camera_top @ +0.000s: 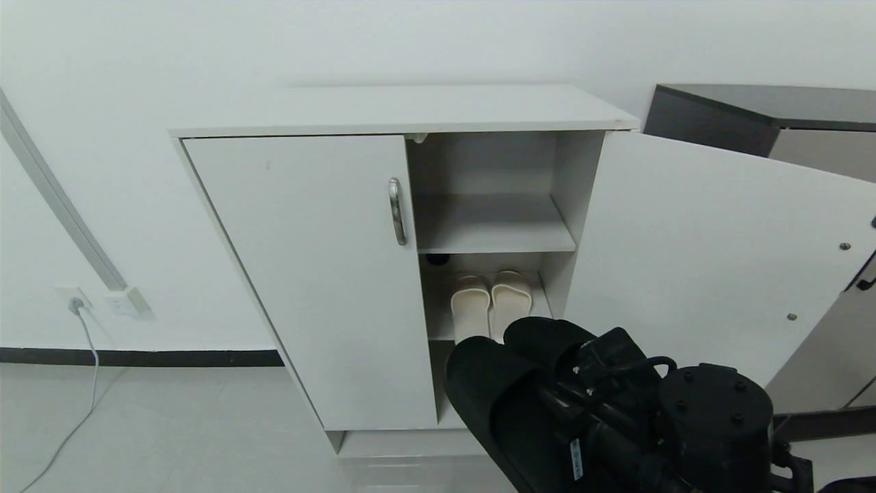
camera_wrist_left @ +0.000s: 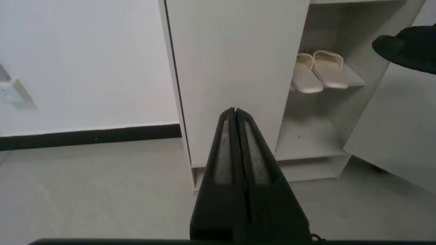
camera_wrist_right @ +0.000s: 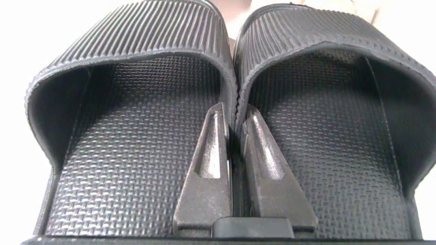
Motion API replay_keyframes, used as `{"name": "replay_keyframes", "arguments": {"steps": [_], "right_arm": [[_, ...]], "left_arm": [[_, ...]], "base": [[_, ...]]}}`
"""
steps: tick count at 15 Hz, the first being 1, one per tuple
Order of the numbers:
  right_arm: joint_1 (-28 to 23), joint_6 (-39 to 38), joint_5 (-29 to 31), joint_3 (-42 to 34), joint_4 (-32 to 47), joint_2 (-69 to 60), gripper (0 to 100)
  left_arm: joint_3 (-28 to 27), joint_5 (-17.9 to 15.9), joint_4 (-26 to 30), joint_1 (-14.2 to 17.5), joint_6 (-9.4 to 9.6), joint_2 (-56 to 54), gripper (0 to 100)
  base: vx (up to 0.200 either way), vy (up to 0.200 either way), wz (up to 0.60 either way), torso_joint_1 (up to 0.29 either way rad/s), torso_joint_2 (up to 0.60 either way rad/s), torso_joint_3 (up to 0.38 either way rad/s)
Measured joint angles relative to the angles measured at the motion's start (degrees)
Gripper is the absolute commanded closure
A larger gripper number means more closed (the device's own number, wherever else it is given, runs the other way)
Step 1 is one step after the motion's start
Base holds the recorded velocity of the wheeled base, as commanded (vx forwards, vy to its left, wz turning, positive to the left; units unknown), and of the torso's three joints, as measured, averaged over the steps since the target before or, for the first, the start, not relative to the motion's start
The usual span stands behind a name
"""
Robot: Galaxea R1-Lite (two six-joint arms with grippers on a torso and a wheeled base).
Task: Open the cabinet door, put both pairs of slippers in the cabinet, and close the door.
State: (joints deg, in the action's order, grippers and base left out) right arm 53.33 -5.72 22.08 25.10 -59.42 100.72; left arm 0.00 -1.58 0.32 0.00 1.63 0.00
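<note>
**Holding the black pair before the open cabinet**

Right tool is clenched on the pair of black ribbed rubber slippers. One finger sits inside each slipper, pinching their adjoining inner walls together. The pair hangs in front of the white two-door wooden cabinet, at 5 o'clock from the pair of cream slippers. The cream pair lies side by side on the middle shelf.

The right-hand white door stands open at 3 o'clock of the opening. The left-hand door, at 9 o'clock, is shut, with its metal bar handle upright. Left tool hangs low before the shut door, fingers pressed together, grasping nothing.
</note>
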Motion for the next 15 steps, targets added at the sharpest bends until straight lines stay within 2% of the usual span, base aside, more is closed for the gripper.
{"name": "replay_keyframes", "arguments": {"steps": [4, 7, 9, 12, 15], "right_arm": [[0.0, 2.27, 0.96, -0.41, -3.18, 0.41, 100], [0.44, 2.28, 9.42, 3.01, -3.16, 3.17, 100], [0.66, 1.62, 13.42, 8.36, -2.19, 6.1, 100], [0.77, -1.01, 17.34, 16.8, 6.38, 8.84, 100], [0.63, -3.88, 19.99, 27.58, 19.93, 9.01, 100]], "left_arm": [[0.0, 0.02, 0.04, 0.0, 0.0, 0.0, 100], [0.0, 0.0, 0.0, 0.0, 0.0, 0.0, 100], [0.0, 0.0, 0.0, 0.0, 0.02, 0.0, 100], [0.0, 0.02, -0.05, 0.0, 0.0, 0.0, 100], [0.0, 0.0, 0.0, 0.0, 0.0, 0.0, 100]], "base": [[0.0, 0.0, 0.0, -0.025, 0.39, 0.359], [0.0, 0.0, 0.0, 0.005, 0.07, 0.065], [0.0, 0.0, 0.0, 0.0, 0.0, 0.0], [0.0, 0.0, 0.0, 0.0, 0.0, 0.0], [0.0, 0.0, 0.0, 0.0, 0.0, 0.0]]}}
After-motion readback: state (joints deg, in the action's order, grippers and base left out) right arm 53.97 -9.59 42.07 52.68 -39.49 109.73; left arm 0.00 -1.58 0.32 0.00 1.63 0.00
